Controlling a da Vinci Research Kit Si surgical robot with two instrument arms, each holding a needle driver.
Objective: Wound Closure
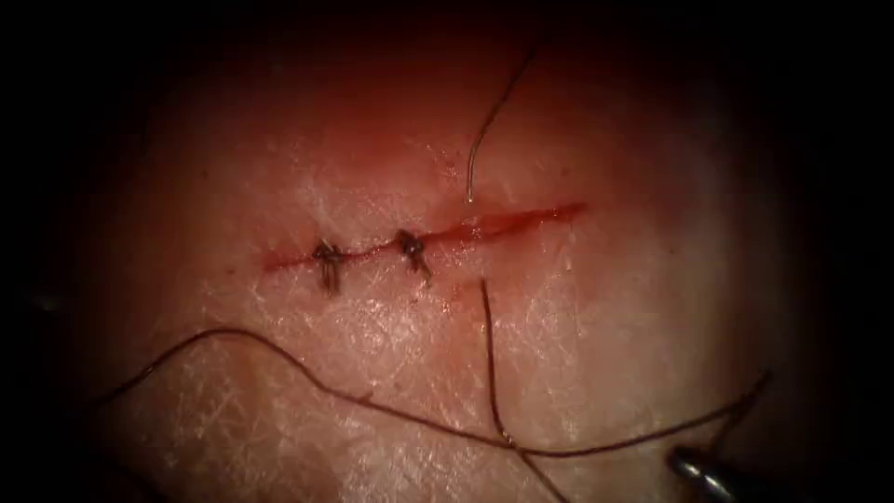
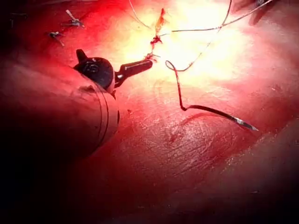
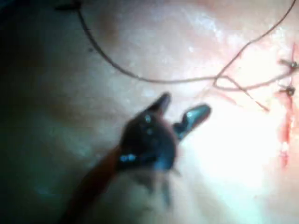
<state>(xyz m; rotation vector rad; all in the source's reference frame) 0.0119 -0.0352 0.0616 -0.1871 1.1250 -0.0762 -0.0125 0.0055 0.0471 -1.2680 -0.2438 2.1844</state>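
no text, label, brand, number or sign can be read in any of the views. the left tool's (image 2: 135, 68) dark wrist joint carries some faint raised marks, but they are too blurred to make out.
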